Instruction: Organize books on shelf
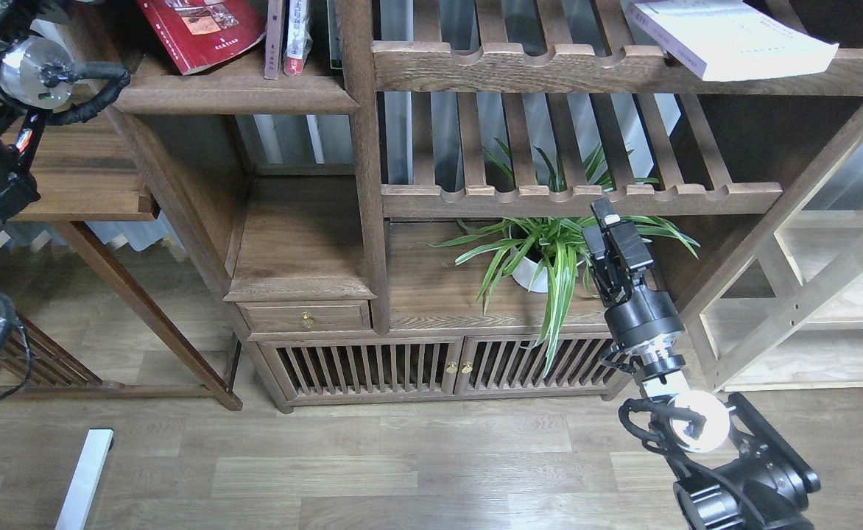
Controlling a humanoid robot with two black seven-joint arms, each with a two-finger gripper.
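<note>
- The red book [199,29] leans tilted on the shelf [233,92] in the narrow top-left compartment, beside two thin upright books [288,37].
- The white book [733,37] lies on the slatted rack [623,70] at top right.
- A potted plant [542,254] sits in the lower compartment.
- The right gripper [608,224] is near the plant, holding nothing; whether its fingers are apart I cannot tell.
- The left gripper is out of view.

Shelf [233,96]: dark brown wood, open grain, matt. Dark red book [199,29]: glossy paper cover. My right gripper [608,224]: matt black, plastic-looking
</note>
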